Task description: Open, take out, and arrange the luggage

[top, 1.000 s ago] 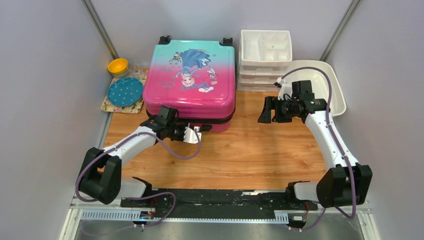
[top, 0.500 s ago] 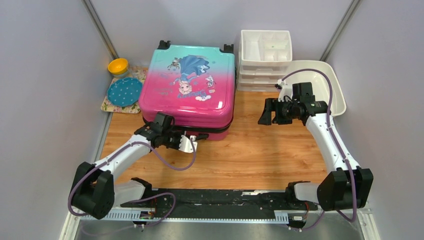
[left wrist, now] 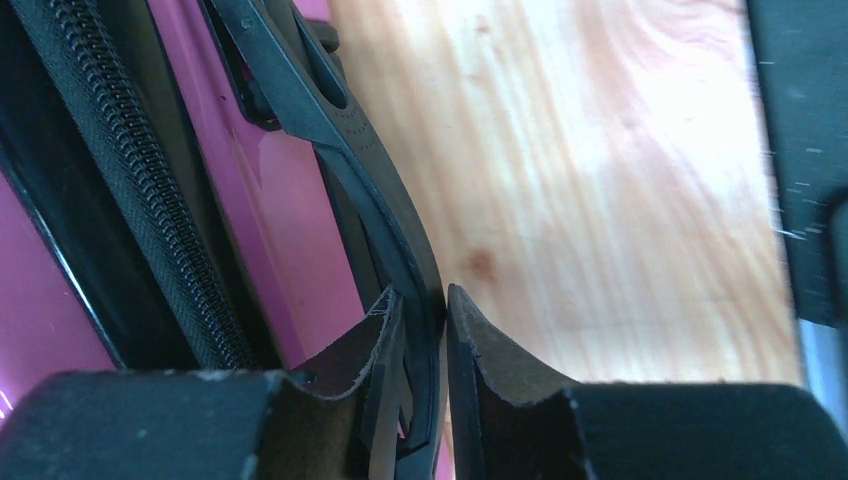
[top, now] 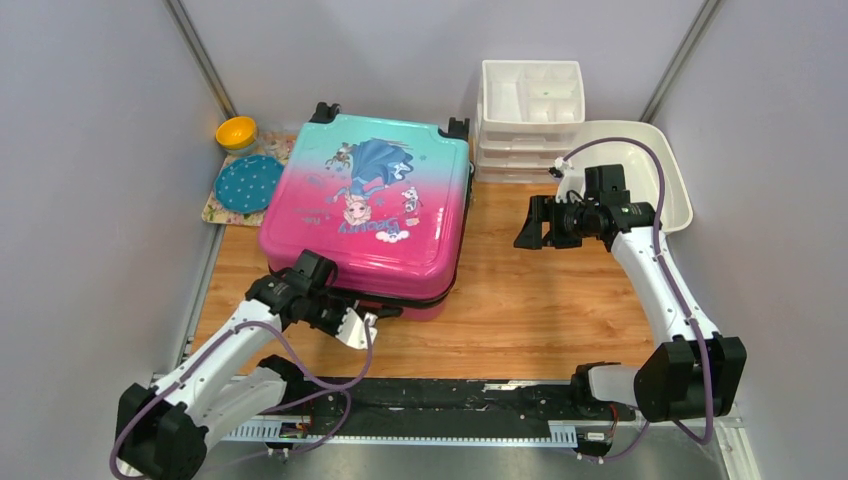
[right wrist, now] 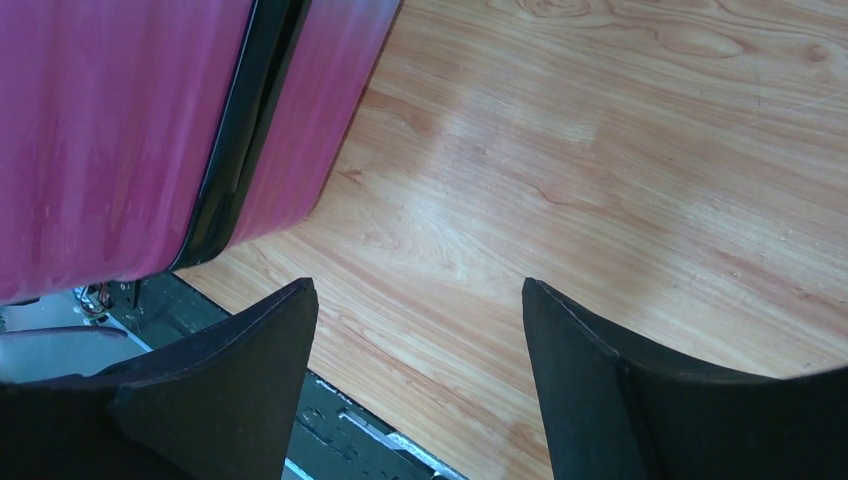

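Observation:
The luggage [top: 365, 205], a teal-to-pink hard-shell suitcase with a princess print, lies flat and closed on the wooden table, turned askew with its wheels at the far end. My left gripper [top: 345, 322] is at its near edge, shut on the black handle [left wrist: 385, 215]. In the left wrist view the strap sits pinched in the gripper [left wrist: 420, 300], beside the pink shell [left wrist: 270, 200] and black zip [left wrist: 130, 190]. My right gripper [top: 528, 222] is open and empty, held above the table right of the luggage. The right wrist view shows the gripper [right wrist: 420, 290] and the pink shell [right wrist: 120, 130].
A white drawer organiser [top: 530, 110] stands at the back, right of the luggage, with a white basin [top: 660, 170] beside it. A yellow bowl [top: 237, 131] and a teal dotted plate [top: 249, 182] sit on a mat at the back left. Grey walls enclose the table [top: 520, 310].
My left gripper has drawn back toward the near left with the handle in it. The luggage has slid nearer and turned, its near end swinging left. The right arm has hardly moved.

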